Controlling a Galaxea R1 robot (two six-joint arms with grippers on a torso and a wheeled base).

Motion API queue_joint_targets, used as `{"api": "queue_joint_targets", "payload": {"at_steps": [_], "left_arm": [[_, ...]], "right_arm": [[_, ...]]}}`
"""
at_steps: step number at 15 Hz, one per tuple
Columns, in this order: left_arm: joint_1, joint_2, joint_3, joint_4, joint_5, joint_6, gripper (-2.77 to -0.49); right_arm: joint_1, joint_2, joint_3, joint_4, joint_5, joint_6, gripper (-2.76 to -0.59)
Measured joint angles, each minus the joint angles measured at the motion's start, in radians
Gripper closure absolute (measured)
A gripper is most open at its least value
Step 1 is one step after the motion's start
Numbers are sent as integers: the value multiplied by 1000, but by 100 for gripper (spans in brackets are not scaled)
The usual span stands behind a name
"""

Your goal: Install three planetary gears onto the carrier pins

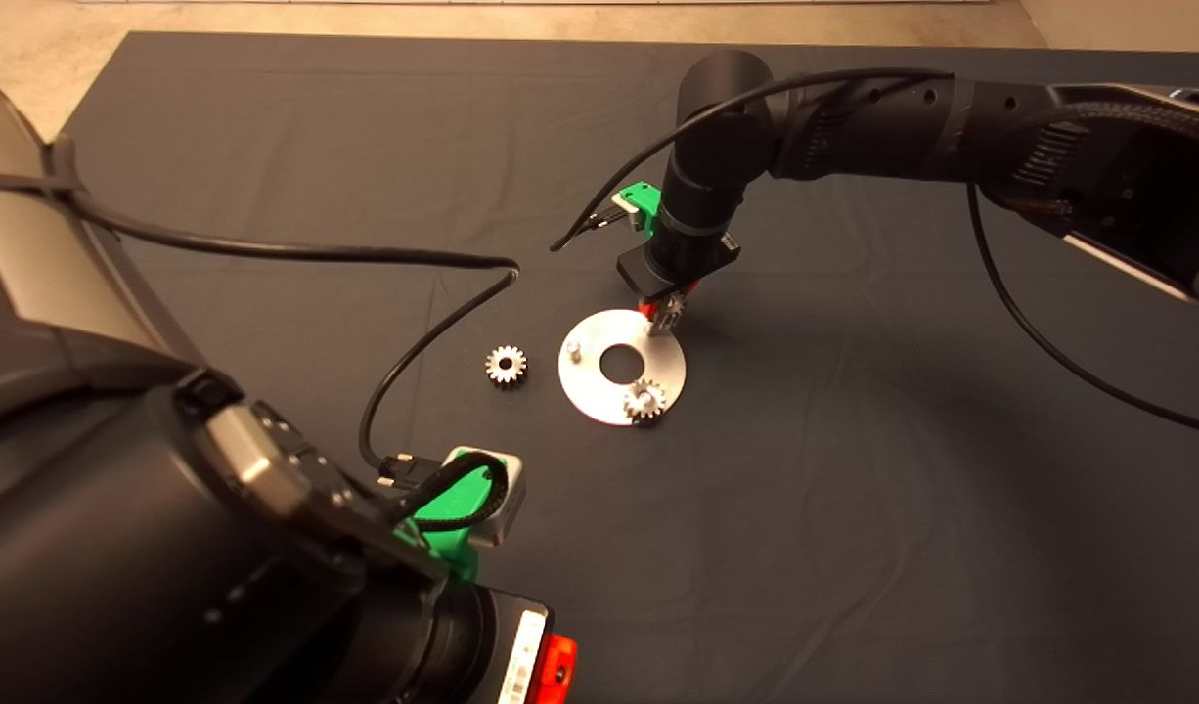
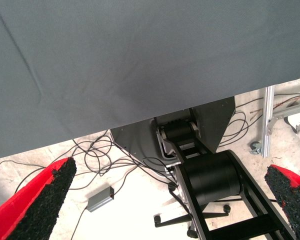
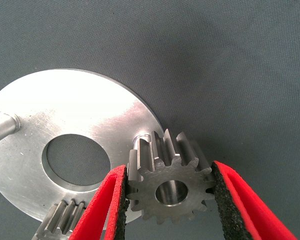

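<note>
Gripping one gear (image 3: 169, 187) above a pin (image 3: 141, 139), right fingers (image 3: 108, 207); left fingers (image 2: 45, 202) open; three gears, three pins

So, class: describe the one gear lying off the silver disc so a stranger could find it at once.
Start at the silver disc mid-mat. Just off its rim, on the left arm's side, a loose gear lies flat on the mat. Of the others, one gear sits on the disc and one is gripped.

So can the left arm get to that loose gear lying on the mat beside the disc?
Probably yes. The loose gear lies flat on open mat, apart from the disc. The left gripper waits open nearby, and the right gripper is busy across the disc.
</note>
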Motion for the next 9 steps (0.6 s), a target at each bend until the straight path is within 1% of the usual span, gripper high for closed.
{"api": "queue_joint_targets", "payload": {"at_steps": [2, 3, 6, 8, 9], "left_arm": [[0, 0, 0, 0, 0, 0, -277], [0, 0, 0, 0, 0, 0, -277], [0, 0, 0, 0, 0, 0, -277], [0, 0, -1, 0, 0, 0, -277], [0, 0, -1, 0, 0, 0, -277]], "right_arm": [[0, 2, -1, -1, 4, 0, -105], [0, 2, -1, -2, 9, 0, -105], [0, 15, -1, -3, 10, 0, -105], [0, 19, 5, -3, 16, 0, -105], [0, 19, 5, -3, 17, 0, -105]]}}
